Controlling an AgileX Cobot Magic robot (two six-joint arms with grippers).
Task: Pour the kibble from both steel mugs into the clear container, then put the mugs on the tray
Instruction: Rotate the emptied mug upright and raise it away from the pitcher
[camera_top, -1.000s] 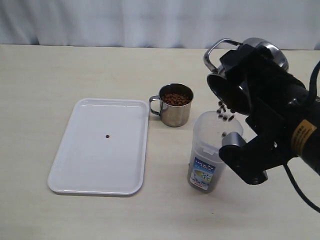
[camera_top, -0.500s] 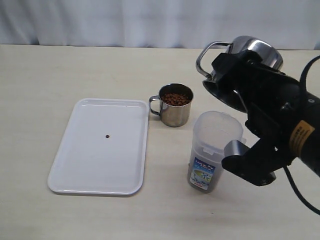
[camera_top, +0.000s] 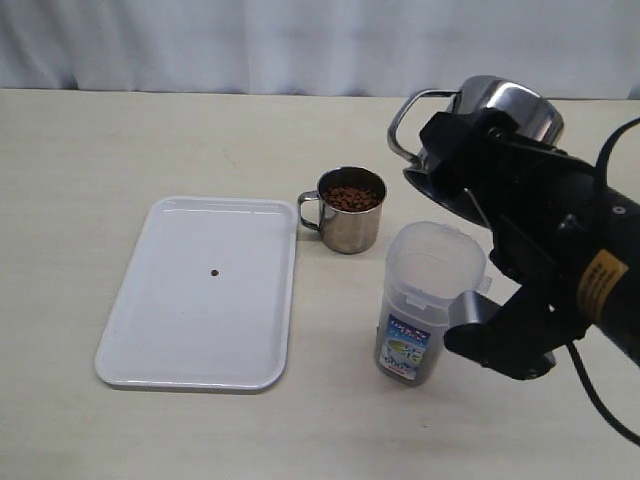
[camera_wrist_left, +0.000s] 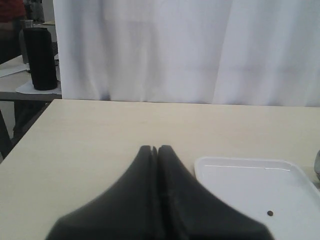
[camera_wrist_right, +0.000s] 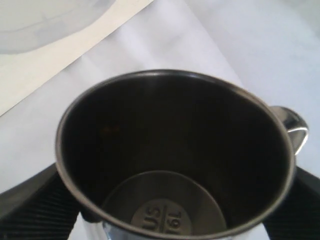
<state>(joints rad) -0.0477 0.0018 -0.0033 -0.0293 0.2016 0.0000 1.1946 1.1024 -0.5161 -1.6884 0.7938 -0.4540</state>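
Observation:
My right gripper is shut on a steel mug, held tipped over above the clear container, mouth down toward its opening. In the right wrist view this mug is empty inside, clamped between the black fingers. The other steel mug stands upright beside the white tray, full of kibble. One stray pellet lies on the tray. My left gripper is shut on nothing, well above the table; it is outside the exterior view.
A white curtain hangs behind the table's far edge. In the left wrist view a black cylinder stands on a separate side table beyond the table's corner. The container's rim shows past the held mug.
A second ago pellets were falling from the held mug into the container; now none fall. The mug has shifted slightly left and tipped further. The left gripper has not moved.

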